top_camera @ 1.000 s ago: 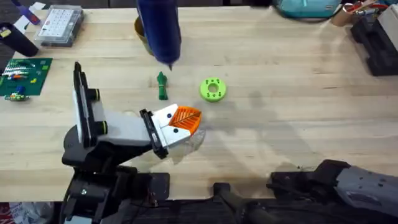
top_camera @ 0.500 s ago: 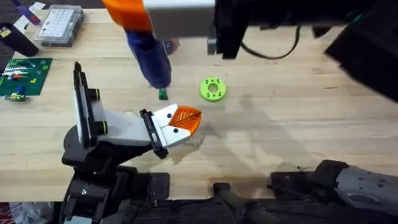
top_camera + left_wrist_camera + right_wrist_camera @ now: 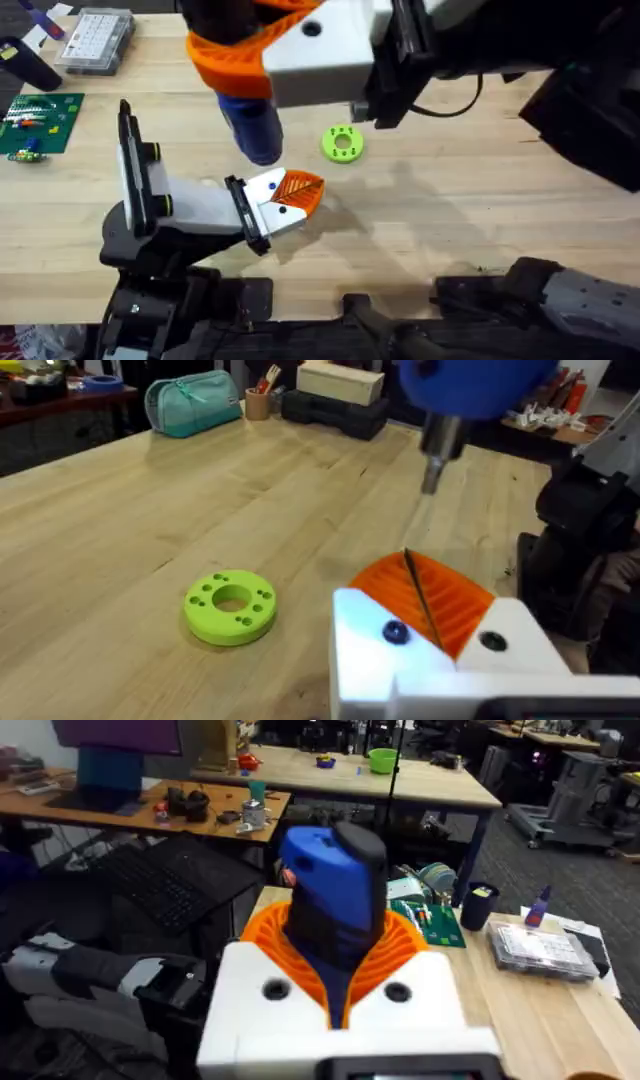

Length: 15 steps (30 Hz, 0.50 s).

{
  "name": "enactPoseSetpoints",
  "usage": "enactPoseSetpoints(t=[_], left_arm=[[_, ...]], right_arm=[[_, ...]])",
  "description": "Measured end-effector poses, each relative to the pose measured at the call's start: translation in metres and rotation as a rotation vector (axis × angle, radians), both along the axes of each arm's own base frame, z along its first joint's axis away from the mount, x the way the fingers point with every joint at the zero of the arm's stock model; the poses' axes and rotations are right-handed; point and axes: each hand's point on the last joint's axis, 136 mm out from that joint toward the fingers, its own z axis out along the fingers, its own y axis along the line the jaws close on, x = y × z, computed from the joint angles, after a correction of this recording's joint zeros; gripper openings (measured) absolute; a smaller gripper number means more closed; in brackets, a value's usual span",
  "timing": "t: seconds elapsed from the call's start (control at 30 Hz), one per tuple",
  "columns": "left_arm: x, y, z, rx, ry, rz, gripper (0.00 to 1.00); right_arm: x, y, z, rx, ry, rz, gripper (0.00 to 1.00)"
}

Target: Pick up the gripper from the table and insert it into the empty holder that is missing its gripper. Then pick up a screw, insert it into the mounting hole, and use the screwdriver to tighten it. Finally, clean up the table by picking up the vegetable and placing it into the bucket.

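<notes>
Screwdriver [image 3: 250,125]: thick blue cylinder with a black cap, carried nose-down over the desk [image 3: 480,180]. It is clamped between the orange ribbed pads of the right pincer [image 3: 335,960], which is closed round the upper body just below the cap. The state of the left pincer cannot be told.

- Judged rigid, and fairly heavy for its size because it is a powered driver. The plastic shell is smooth, so slip or twist in the pads is likely once torque is applied.
- The hold is best taken on the straight barrel, as it is now. It should stay clear of the tapered nose and of any button on the side.
- The thin metal bit is judged the weak point. Side load could bend it or kick it off the screw, so pressure should be kept straight along its axis.

Holder [image 3: 190,205]: finger mount at the end of the left arm, at the near left of the desk. It is stiff and is judged steady enough to be pushed against.

Gripper [image 3: 285,192]: white face and orange ribbed tip, seated in the holder at the end of the left arm, directly beneath the driver's nose. It is hard plastic, and overtightening could crack it.

Lime-green disc [image 3: 343,142]: lying flat just beyond the gripper, untouched.

Screw [image 3: 394,631]: small blue head sitting in the white face. The bit tip is seen in the air well clear of it, so it is not engaged.
</notes>
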Motion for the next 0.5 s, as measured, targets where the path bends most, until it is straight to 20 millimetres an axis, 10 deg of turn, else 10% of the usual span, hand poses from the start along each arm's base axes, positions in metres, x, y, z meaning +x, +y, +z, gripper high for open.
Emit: enactPoseSetpoints(t=[0.5], left_arm=[[0.0000,0.0000,0.0000,0.000,0.000,0.000,0.016]], right_arm=[[-0.0013,-0.0001,-0.0003,0.017,-0.015,0.007,0.033]])
